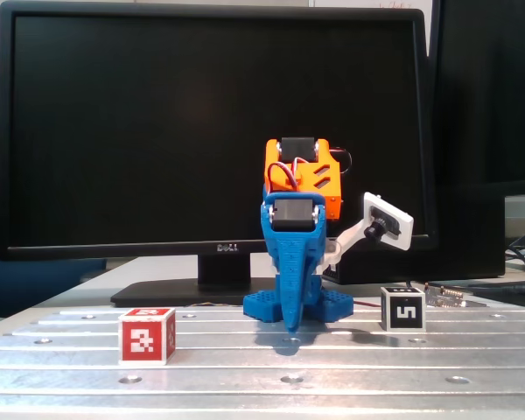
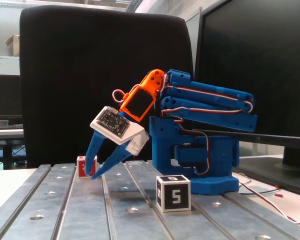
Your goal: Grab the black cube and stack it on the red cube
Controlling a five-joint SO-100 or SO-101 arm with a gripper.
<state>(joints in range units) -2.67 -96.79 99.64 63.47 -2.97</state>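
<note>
Hovering just above the metal table [image 2: 80, 215], the tool [image 2: 92, 175] is slightly spread, empty, touching neither cube.

Arm folded low over base, wrist pitched down, gripper [image 2: 92, 175] tips near table, jaws slightly apart, empty.

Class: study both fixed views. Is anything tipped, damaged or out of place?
Nothing stands out. The black cube and the red cube sit upright and apart on the metal table; the gripper holds nothing.
</note>
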